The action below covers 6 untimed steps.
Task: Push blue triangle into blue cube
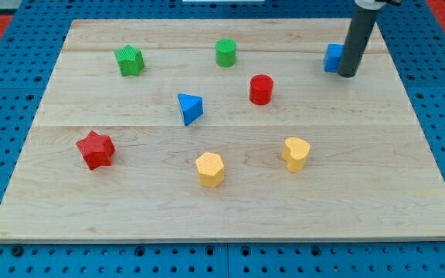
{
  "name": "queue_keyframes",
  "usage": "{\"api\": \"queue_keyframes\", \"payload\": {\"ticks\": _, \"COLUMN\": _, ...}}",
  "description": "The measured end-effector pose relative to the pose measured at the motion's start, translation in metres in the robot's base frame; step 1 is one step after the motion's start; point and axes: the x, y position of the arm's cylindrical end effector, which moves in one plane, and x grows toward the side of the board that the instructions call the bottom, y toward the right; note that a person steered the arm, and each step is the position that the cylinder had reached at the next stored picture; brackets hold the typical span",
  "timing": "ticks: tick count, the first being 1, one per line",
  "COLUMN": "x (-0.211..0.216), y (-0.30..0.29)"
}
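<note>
The blue triangle point(190, 108) lies on the wooden board point(230, 201) a little left of its middle. The blue cube point(332, 57) sits at the view's top right, partly hidden behind the dark rod. My tip point(348, 74) rests on the board right beside the cube's right side, touching or nearly touching it. The tip is far to the right of and above the blue triangle.
A green star point(129, 60) and a green cylinder point(225, 52) sit near the top. A red cylinder point(261, 89) lies between the triangle and the cube. A red star point(95, 149), a yellow hexagon point(209, 168) and a yellow heart point(295, 153) lie lower down.
</note>
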Motion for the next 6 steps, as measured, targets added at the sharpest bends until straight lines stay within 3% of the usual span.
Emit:
{"api": "queue_keyframes", "payload": {"ticks": 2, "x": -0.048, "y": -0.011}}
{"api": "queue_keyframes", "payload": {"ticks": 4, "x": -0.054, "y": -0.079}}
{"api": "queue_keyframes", "payload": {"ticks": 5, "x": -0.041, "y": -0.074}}
{"api": "queue_keyframes", "payload": {"ticks": 6, "x": 0.006, "y": -0.075}}
